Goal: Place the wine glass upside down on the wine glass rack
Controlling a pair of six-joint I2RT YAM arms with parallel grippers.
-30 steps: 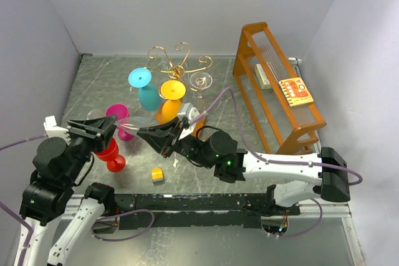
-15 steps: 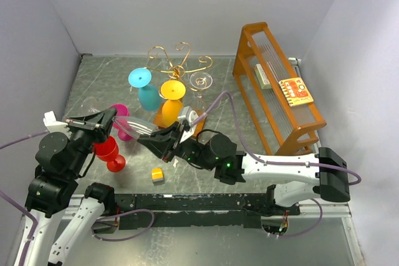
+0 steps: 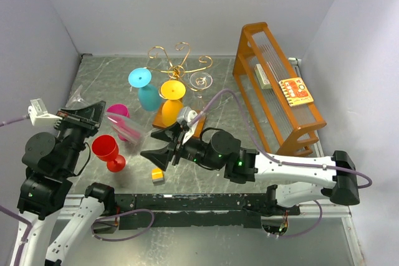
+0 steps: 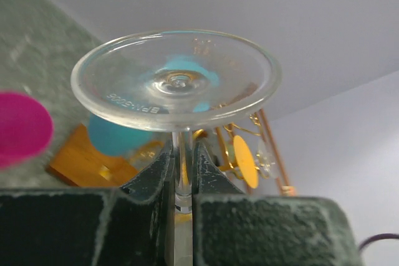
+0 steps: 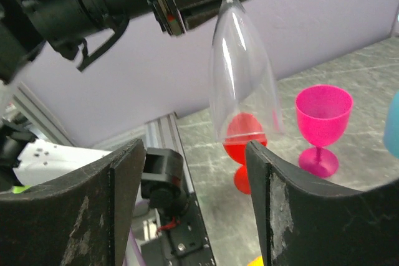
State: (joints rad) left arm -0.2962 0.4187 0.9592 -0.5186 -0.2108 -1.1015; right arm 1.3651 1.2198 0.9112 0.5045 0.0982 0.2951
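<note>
On the grey marbled table (image 3: pixel 112 70), the biggest thing is the tall orange wooden slatted frame (image 3: pixel 274 91) at three o'clock. It plays no part in the task.

At twelve o'clock stands the wine glass rack (image 3: pixel 181 60), a thin gold wire tree with curled scroll arms. A teal plastic glass (image 3: pixel 144 88), a yellow one (image 3: pixel 172 90) and a small clear one (image 3: pixel 201 80) hang from it foot-up.

Over at nine o'clock the left gripper (image 4: pixel 182 160) is clenched on the stem of the clear wine glass (image 5: pixel 243 73). The round foot is above the fingers and the bowl hangs mouth-down in the air, off the table and well apart from the rack. The right gripper (image 5: pixel 194 154) a little left of centre gapes wide with nothing in it, its fingers either side of the bowl but not touching.

From where I stand this looks like the carrying step: the glass is inverted and gripped, not yet hung. Next, I'd say, the left arm must swing toward one o'clock and slip the stem into a free scroll. It has to do so without knocking the hung glasses, the pink goblet (image 3: pixel 118 116) or the red goblet (image 3: pixel 107 151).
</note>
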